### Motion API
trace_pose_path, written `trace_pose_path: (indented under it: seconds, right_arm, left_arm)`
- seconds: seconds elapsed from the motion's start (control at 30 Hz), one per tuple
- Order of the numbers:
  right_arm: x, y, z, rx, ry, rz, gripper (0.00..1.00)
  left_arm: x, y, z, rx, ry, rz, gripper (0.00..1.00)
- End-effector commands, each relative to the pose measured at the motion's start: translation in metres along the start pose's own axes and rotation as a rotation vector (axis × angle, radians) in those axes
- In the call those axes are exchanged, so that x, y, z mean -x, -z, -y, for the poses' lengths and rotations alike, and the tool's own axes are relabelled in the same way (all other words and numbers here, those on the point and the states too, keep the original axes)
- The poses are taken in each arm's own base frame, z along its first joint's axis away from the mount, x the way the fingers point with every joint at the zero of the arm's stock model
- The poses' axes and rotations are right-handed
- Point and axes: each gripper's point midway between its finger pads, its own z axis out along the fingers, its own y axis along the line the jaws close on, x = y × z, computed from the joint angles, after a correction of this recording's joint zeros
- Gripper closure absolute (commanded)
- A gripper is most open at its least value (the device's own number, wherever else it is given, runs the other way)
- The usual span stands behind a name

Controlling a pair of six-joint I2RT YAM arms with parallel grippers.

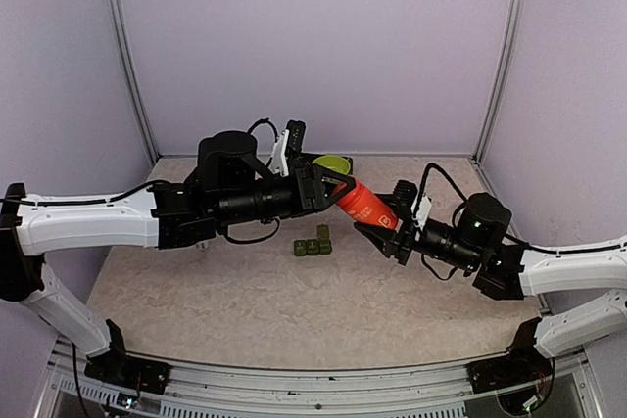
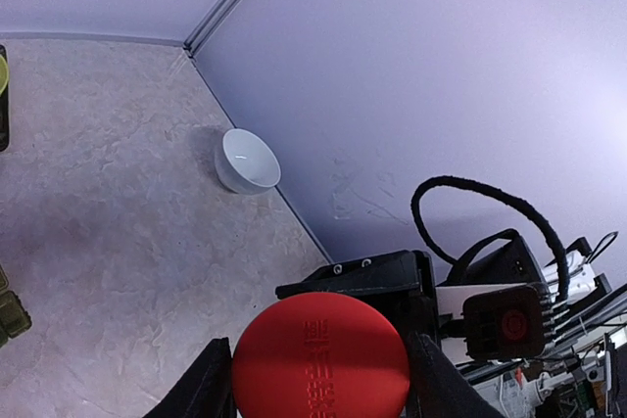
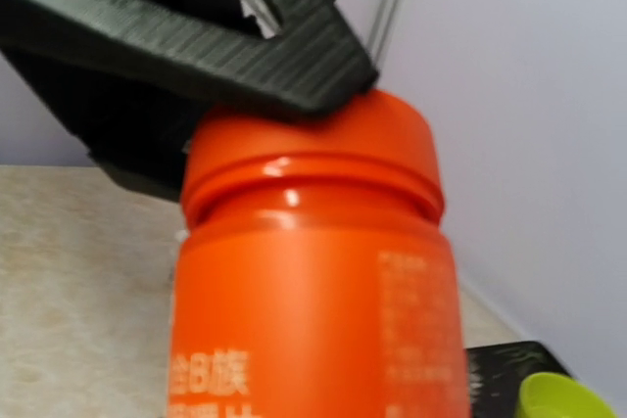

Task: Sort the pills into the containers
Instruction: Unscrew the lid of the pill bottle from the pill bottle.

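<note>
An orange pill bottle hangs tilted in the air between my two arms, above the table's middle. My left gripper is shut on its round cap, with a black finger on each side of it. My right gripper is shut on the bottle's body, which fills the right wrist view. The containers, four small dark green boxes, three in a row and one behind, sit on the table just below and left of the bottle. No loose pills show.
A lime-green dish lies behind the left gripper, and also shows in the right wrist view. A small white bowl stands by the wall. The enclosure's walls close in the back and both sides.
</note>
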Motion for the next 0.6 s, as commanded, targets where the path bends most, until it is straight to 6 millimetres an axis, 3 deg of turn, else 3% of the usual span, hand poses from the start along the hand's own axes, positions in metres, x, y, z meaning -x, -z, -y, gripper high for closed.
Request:
trace_pose_path:
  seconds: [0.0,0.3,0.57]
  right_arm:
    - [-0.008,0.001,0.016,-0.122,0.070,-0.013,0.99]
    - [-0.021,0.009,0.017,-0.169,0.142,-0.022,1.00]
    - [-0.022,0.018,0.019,-0.202,0.208,-0.008,1.00]
  left_arm:
    - [0.007,-0.002,0.015,-0.027,0.054,0.015,0.69]
    - [0.003,-0.008,0.012,-0.010,0.165,-0.007,0.69]
    - [0.027,0.006,0.034,-0.013,0.197,0.011,0.70]
